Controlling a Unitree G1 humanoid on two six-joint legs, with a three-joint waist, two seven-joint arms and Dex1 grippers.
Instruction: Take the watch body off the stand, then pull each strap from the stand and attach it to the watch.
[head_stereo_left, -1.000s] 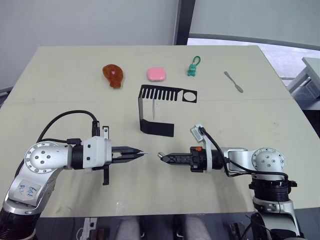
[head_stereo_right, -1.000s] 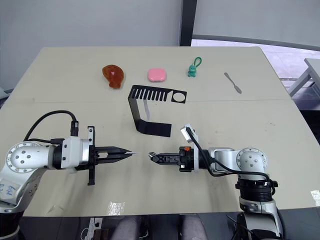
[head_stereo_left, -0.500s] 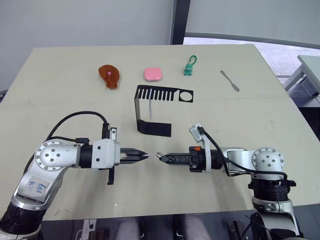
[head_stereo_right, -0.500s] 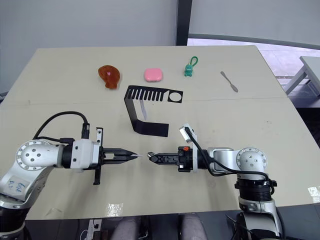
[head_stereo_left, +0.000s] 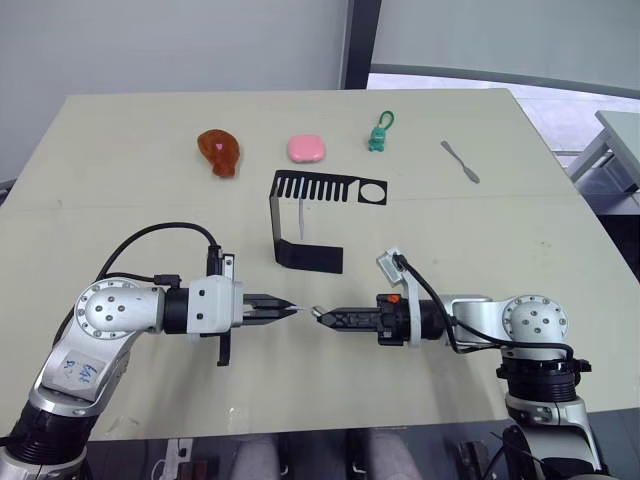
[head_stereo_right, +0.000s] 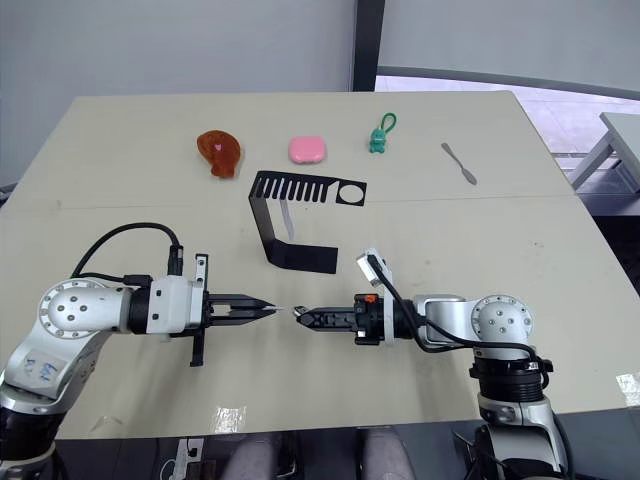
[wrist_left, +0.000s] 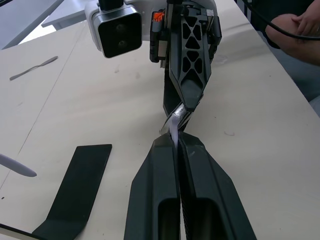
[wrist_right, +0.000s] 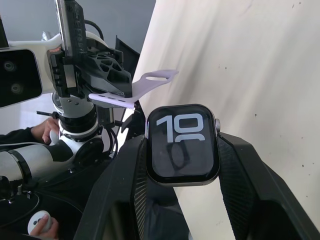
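The watch body (wrist_right: 182, 145), a small black case with light digits on its screen, sits clamped between the fingers of my right gripper (head_stereo_left: 322, 314), which is shut on it. My left gripper (head_stereo_left: 288, 309) points straight at it, shut on one pale lavender strap (wrist_left: 174, 131) whose end pokes out of the fingertips. The strap's tip nearly meets the watch's edge above the table's front middle. In the right wrist view the strap (wrist_right: 135, 90) lies flat just beyond the watch. Behind both grippers stands the black stand (head_stereo_left: 310, 257), with a second pale strap (head_stereo_left: 301, 218) hanging under its slotted top.
Along the far side lie a brown drumstick-shaped toy (head_stereo_left: 219, 152), a pink rounded block (head_stereo_left: 305, 149), a green keychain figure (head_stereo_left: 379, 135) and a grey metal spatula (head_stereo_left: 459, 161). A person's hand (wrist_left: 300, 20) shows past the table's edge in the left wrist view.
My left gripper has slid right with the strap, closing the gap to the right gripper's watch. The right gripper has barely moved. The camera shifted slightly.
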